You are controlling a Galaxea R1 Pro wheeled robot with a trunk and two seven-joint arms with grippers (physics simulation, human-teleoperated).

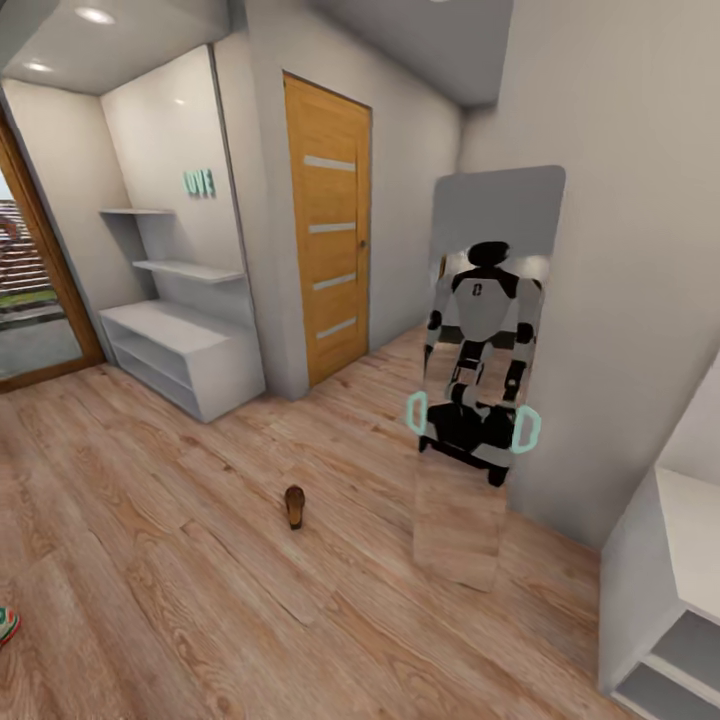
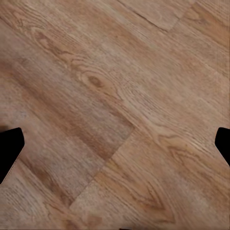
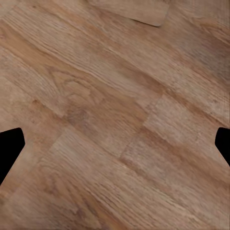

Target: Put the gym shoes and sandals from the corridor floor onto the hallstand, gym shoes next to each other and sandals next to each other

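Observation:
One dark brown sandal (image 1: 294,507) lies alone on the corridor floor (image 1: 200,560) in the middle of the head view. At that view's left edge the toe of a gym shoe (image 1: 5,625) peeks in, white with teal and red. The pale grey hallstand (image 1: 180,350) stands against the far left wall, its bench top and shelves bare. My left gripper (image 2: 115,148) hangs open over bare planks, a dark fingertip (image 2: 9,151) at each side of its wrist view. Over wood too, my right gripper (image 3: 115,148) is open with nothing between its fingers (image 3: 9,148).
A tall mirror (image 1: 490,380) leans on the right wall and reflects the robot. A plain white low bench (image 1: 670,590) stands at the near right. An orange wooden door (image 1: 330,230) is behind the hallstand's corner, and a glass door (image 1: 30,300) is at far left.

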